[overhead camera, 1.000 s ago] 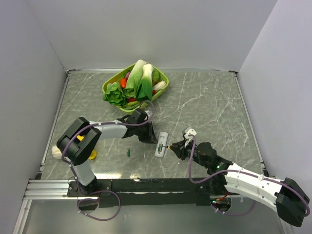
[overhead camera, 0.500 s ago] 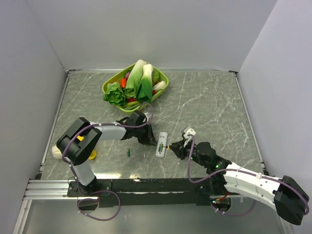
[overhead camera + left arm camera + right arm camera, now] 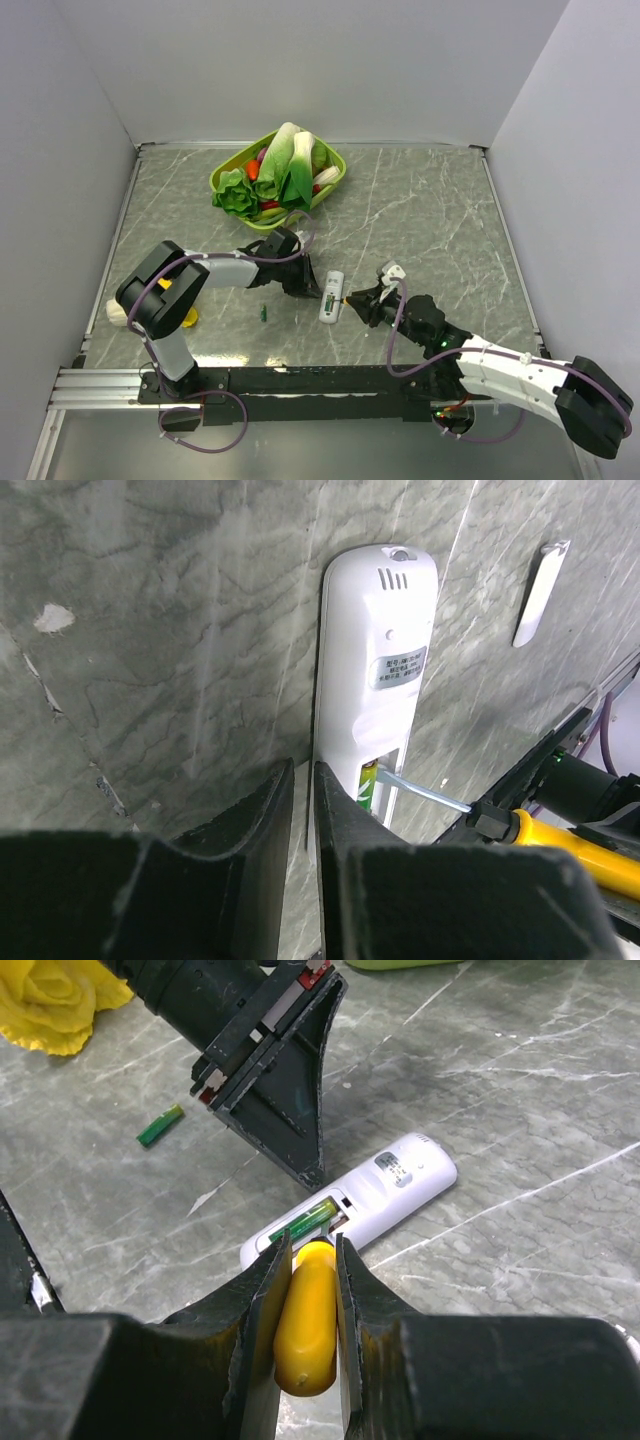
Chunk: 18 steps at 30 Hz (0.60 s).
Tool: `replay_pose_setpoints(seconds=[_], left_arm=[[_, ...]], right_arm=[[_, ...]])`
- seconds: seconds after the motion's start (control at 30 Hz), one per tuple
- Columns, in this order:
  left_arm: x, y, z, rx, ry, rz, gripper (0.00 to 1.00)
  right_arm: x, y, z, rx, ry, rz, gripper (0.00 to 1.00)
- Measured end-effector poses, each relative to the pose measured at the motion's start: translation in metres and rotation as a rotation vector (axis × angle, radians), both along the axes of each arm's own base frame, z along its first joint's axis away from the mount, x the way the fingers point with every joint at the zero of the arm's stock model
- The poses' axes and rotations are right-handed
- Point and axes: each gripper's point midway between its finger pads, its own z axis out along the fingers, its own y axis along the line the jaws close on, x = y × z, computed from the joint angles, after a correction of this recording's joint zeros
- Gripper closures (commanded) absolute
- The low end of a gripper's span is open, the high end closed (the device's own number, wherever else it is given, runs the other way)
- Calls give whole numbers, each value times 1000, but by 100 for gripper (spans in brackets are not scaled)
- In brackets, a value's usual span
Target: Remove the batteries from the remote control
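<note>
The right jaws pinch the yellow handle of a screwdriver (image 3: 308,1340), held low and nearly level. Its thin metal shaft reaches left into the open recess at the near end of the remote control (image 3: 390,1192). A green battery (image 3: 302,1222) sits in that recess with the tip against it, which looks like an attempt to lever it out.

The left jaws are pressed together on nothing, with only a thin slit between them. Their tips stand on the table (image 3: 430,210) against the remote's left edge, beside the recess. They probably act as a stop so the light white body does not slide away from the screwdriver's push.

The remote lies back-up near the middle of the table, between the two arms, its label showing. A second green battery (image 3: 262,313) lies loose to its left, well apart, so the job seems half done. A small white cover strip (image 3: 540,592) lies off to the right of the remote, out of the way.
</note>
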Motion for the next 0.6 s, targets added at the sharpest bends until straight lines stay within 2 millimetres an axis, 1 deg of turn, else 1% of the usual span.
replay_pose_setpoints(seconds=[0.2, 0.3, 0.6], left_arm=[[0, -1, 0, -8, -2, 3, 80], [-1, -2, 0, -18, -2, 5, 80], [-1, -3, -1, -23, 4, 18, 81]], right_arm=[[1, 3, -2, 7, 9, -16, 100], [-2, 8, -1, 26, 19, -8, 100], [0, 8, 0, 49, 33, -34, 100]])
